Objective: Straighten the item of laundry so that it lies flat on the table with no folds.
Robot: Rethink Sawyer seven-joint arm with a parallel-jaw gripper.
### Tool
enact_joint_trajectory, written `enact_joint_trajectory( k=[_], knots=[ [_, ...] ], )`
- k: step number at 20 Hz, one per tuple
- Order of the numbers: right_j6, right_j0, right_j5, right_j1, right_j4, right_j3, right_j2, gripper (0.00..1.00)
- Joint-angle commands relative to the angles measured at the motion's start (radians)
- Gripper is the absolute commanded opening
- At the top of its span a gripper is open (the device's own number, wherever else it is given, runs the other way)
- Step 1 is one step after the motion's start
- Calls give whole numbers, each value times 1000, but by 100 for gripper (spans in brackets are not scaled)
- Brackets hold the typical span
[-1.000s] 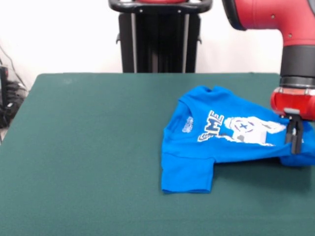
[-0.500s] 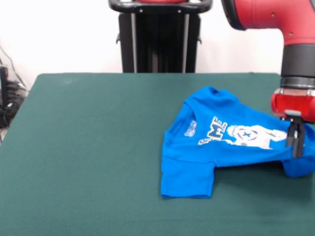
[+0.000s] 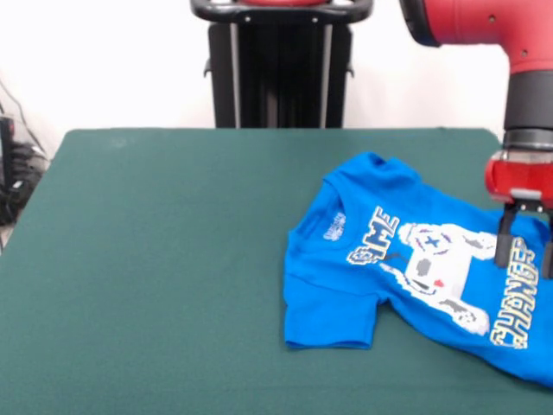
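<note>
Shirt opened out, hand let go above its right edge

A second ago I had the T-shirt pinched and doubled over so only "ME" and part of the controller print showed; now the fold has dropped open and I can read the full lettering, so most of the straightening looks done. My hand hangs just over the cloth with its fingers spread and nothing between them. The shirt sits on the right half of the green counter, running off the picture's right edge. Its long axis runs diagonally, collar toward upper left, hem toward lower right. The near sleeve looks flat, but I judge some smoothing remains.
</note>
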Motion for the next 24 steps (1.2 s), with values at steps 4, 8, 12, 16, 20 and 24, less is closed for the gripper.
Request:
enact_joint_trajectory(
  k=[4,8,12,16,20,24],
  knots=[
    [148,-16,93,-61,-37,94,28,100],
    [145,-37,97,-110,-86,184,7,100],
    [139,-58,85,-134,-129,245,-21,100],
    [134,-79,85,-137,-154,273,-34,100],
    [149,-104,78,-129,-169,291,-19,100],
    [149,-100,74,-97,-154,286,-26,100]
  ],
)
